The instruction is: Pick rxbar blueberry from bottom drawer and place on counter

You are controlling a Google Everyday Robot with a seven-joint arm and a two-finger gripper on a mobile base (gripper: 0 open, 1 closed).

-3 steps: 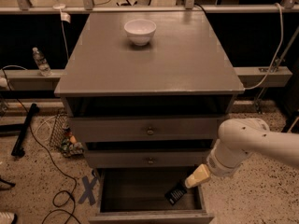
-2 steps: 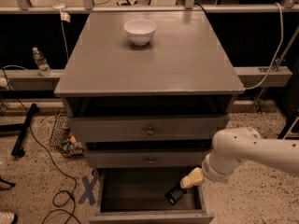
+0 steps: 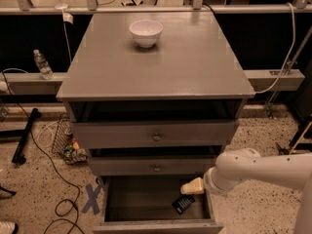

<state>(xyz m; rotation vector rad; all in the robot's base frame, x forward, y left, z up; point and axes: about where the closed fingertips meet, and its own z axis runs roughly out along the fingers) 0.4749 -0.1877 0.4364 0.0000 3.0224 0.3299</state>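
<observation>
1. Camera view: my gripper (image 3: 192, 186) hangs over the open drawer (image 3: 146, 226), just above the bar (image 3: 184, 204), I think to reach it; whether it is parted or closed I cannot say
2. The bar lies flat at the drawer's right, in a dark wrapper; the counter (image 3: 156, 67) is smooth grey, carrying a round white bowl (image 3: 146, 32)

Arm (image 3: 265, 168) extends in from the right edge, low; gripper (image 3: 192, 186) over the bottom drawer (image 3: 141, 201), near its right side.

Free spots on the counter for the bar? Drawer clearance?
Bare: the counter in front of and beside the bowl at its back; the drawer floor left of the bar. Crowded: drawer's right, where the tool hangs over the bar.
</observation>
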